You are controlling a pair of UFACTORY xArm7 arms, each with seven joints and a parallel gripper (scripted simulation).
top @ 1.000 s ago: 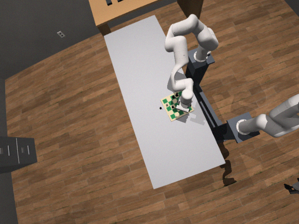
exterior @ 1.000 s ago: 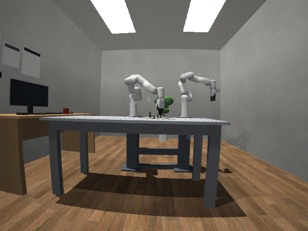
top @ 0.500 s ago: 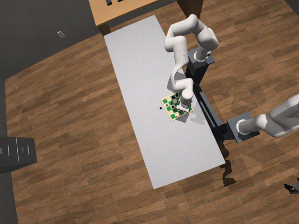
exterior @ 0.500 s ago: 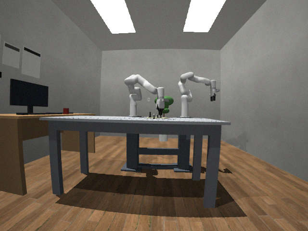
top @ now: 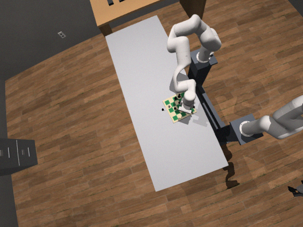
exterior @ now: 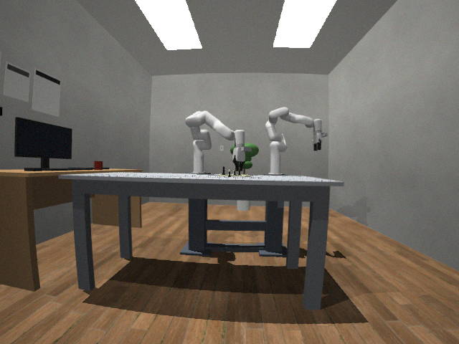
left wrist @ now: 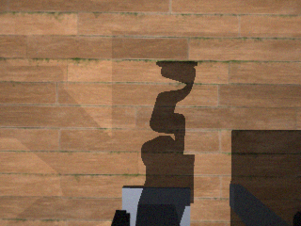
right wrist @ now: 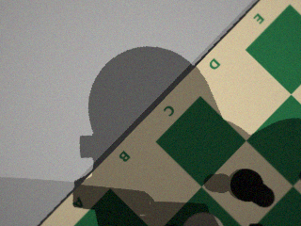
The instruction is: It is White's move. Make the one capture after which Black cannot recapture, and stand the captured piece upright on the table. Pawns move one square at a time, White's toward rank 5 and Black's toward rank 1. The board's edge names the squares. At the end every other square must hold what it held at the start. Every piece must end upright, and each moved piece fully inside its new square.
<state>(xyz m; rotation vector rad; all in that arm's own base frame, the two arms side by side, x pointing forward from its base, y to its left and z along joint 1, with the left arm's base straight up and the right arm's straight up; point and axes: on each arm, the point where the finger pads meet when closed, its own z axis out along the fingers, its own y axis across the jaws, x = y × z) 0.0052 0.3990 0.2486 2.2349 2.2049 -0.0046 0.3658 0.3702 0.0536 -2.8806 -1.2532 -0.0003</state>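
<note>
Left gripper (top: 294,191) (exterior: 317,149) (left wrist: 209,218): spread. Right gripper (top: 185,110) (exterior: 239,173), mid-frame: part-spread; cannot tell if pinching. Black piece (top: 162,109) (exterior: 229,175), mid-frame: probably light, rigid; grasp below head

R. claw (top: 185,110) (exterior: 239,172) fingers a bit wider apart vs. 1 sec. ago.
</note>
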